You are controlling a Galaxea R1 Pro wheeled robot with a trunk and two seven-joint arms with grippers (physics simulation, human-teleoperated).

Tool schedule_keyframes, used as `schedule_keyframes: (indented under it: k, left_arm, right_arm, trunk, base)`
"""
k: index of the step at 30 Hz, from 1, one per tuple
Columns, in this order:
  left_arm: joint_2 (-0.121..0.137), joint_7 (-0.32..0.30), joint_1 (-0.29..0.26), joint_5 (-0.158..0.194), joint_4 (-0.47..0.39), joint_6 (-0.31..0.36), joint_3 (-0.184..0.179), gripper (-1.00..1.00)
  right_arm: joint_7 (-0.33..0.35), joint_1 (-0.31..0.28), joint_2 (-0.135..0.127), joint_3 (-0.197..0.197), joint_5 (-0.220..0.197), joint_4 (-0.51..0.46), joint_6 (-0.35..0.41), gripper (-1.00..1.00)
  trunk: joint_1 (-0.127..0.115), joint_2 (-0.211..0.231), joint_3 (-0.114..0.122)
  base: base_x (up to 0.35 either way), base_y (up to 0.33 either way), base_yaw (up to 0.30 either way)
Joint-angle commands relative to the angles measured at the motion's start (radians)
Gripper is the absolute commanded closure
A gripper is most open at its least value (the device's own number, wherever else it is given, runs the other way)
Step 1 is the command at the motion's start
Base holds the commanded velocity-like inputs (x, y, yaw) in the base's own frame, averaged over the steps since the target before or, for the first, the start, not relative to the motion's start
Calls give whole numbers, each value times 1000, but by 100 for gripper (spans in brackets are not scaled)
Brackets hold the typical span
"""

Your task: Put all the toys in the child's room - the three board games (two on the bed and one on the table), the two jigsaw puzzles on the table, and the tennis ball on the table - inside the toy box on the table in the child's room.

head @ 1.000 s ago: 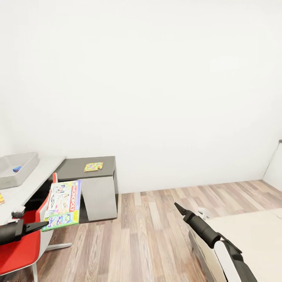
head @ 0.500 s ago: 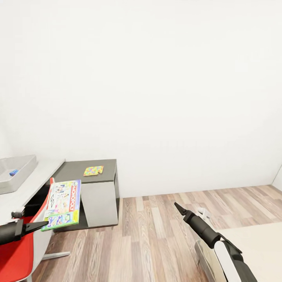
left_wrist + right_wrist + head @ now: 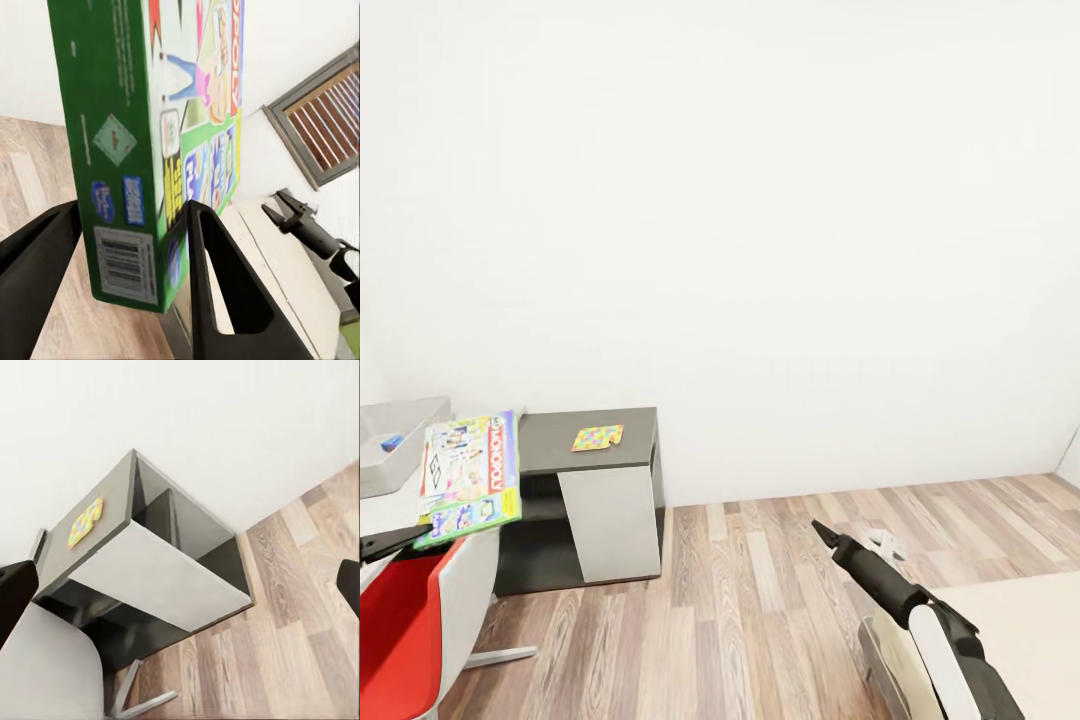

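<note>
My left gripper (image 3: 405, 540) is shut on the lower edge of a white-green-yellow board game (image 3: 468, 478), holding it upright over the table's left part. In the left wrist view its two fingers (image 3: 217, 277) press both faces of the green-sided board game (image 3: 112, 150). The grey toy box (image 3: 405, 425) stands just left of it with a small blue thing inside. One jigsaw puzzle (image 3: 598, 437) lies on the dark table (image 3: 625, 430) top, also the jigsaw puzzle (image 3: 85, 522) in the right wrist view. My right gripper (image 3: 822, 532) is open over the floor. The tennis ball is out of view.
A red chair with a white back (image 3: 420, 620) stands in front of the table, under the held box. The bed's cream mattress (image 3: 1030, 620) lies at the lower right. Wood-plank floor (image 3: 750, 590) stretches between table and bed, with a white wall behind.
My left gripper has carried the board game up and to the left, from beside the dark table section towards the toy box. The head view tilted between the two earlier frames.
</note>
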Motion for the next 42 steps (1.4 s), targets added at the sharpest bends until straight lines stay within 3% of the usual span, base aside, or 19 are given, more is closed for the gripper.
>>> schedule_keyframes:
  k: [1,5,9,12,24,42]
  left_arm:
    - [5,-5,0,8,-1,12,2,100]
    - [21,-5,0,51,-13,12,7,100]
    - [20,-5,0,61,-26,10,9,100]
    - [15,-5,0,63,-28,10,8,100]
    - [-7,-5,0,70,-28,9,11,100]
    - [-14,-5,0,68,-28,6,7,100]
  right_arm:
    - [-5,0,0,1,-5,-2,9,-100]
    - [-30,-17,0,41,-11,-29,37,-100]
    - [-40,-71,0,106,-16,-72,95,-100]
    - [-41,-85,-1,125,-18,-77,111,-100]
    - [1,-82,-6,129,-19,-89,114,-100]
    - [22,-79,-7,129,-19,-90,115,-100]
  trunk:
    - [0,-1,-1]
    - [0,-1,-1]
    - [0,-1,-1]
    - [0,-1,-1]
    - [0,-1,-1]
    - [0,-1,-1]
  base:
    - [0,0,0]
    - [0,0,0]
    - [0,0,0]
    - [0,0,0]
    - [0,0,21]
    - [230,0,274]
